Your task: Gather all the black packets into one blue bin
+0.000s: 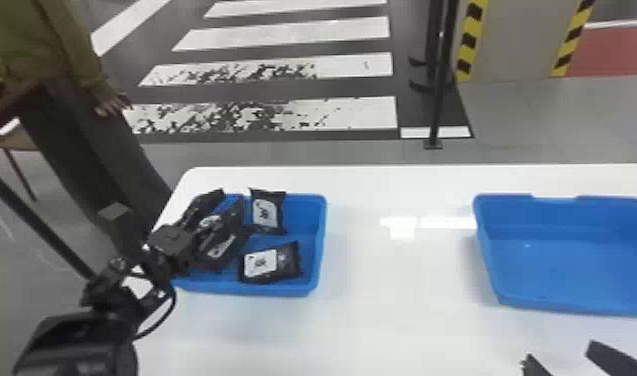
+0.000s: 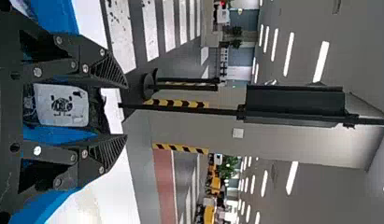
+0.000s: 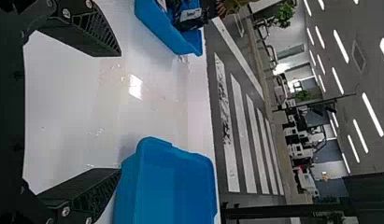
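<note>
At the far left corner of the desk (image 1: pixel 397 295), we hold our left gripper (image 2: pixel 127 111) spread about a packet (image 2: pixel 61 105) at the left bin (image 1: pixel 321 240), likely to pinch or free it, with our right gripper (image 3: pixel 120 112), also spread, near the right bin (image 3: pixel 175 186), presumably for clearance.

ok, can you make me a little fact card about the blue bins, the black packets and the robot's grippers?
left bin: blue, on the white table
right bin: blue, same table
black packets: several, in the left bin, some with white labels
left gripper: at the left bin, fingers apart
right gripper: above the table, fingers apart
</note>
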Robot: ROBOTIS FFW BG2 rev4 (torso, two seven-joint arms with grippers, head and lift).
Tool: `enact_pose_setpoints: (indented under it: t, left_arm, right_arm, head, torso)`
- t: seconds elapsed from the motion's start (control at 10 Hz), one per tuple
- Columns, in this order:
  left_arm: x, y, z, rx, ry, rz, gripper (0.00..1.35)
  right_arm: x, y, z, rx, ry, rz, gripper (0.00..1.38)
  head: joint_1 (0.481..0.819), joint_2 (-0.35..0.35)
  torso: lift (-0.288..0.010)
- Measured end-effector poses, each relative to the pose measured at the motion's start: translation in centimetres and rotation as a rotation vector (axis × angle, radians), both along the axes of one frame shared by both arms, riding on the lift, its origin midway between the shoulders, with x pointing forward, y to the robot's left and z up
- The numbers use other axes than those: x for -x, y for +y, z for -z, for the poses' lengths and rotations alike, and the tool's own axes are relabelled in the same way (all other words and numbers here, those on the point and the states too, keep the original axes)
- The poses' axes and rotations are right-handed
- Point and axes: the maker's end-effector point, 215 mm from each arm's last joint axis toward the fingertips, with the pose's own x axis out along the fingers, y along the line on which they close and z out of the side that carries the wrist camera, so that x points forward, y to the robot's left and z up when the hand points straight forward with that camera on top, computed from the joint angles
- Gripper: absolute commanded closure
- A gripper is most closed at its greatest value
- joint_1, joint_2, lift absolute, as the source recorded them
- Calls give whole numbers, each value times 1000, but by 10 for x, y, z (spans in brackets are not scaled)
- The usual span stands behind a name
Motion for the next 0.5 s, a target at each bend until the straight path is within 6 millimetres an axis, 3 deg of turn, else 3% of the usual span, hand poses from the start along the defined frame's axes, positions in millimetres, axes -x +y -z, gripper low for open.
enact_pose_setpoints:
  t: [0.2, 0.5]
  left_arm:
    - [39, -9, -8, 66, -54, -7, 203]
    - [137, -17, -28, 87, -41, -67, 205]
  right_arm:
    - [8, -24, 1, 13, -12, 60, 139]
    - [23, -77, -2, 93, -59, 153, 140]
  head:
    - [695, 113]
    - [695, 40]
  torso:
    - [-110]
    - [-110]
